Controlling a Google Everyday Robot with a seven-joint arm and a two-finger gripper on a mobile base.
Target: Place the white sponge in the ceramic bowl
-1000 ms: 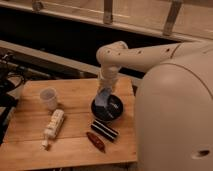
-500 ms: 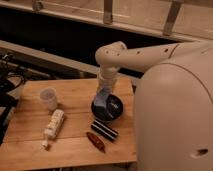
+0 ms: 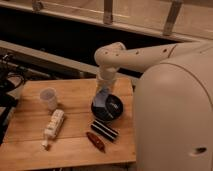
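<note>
The glossy dark ceramic bowl (image 3: 111, 111) sits on the wooden table (image 3: 75, 100) at the right. The pale bluish-white sponge (image 3: 102, 98) hangs over the bowl's left inner side, right under my gripper (image 3: 104, 90). The gripper reaches straight down from the white arm (image 3: 130, 55) onto the sponge, just above the bowl.
A translucent whitish cup (image 3: 48, 98) stands at the table's left. A white bottle lies at the front left. A dark striped packet (image 3: 105, 131) and a reddish-brown object (image 3: 95, 142) lie in front of the bowl. My white body (image 3: 175, 120) fills the right.
The gripper with the sponge stays over the bowl's left side; any movement is very slight.
</note>
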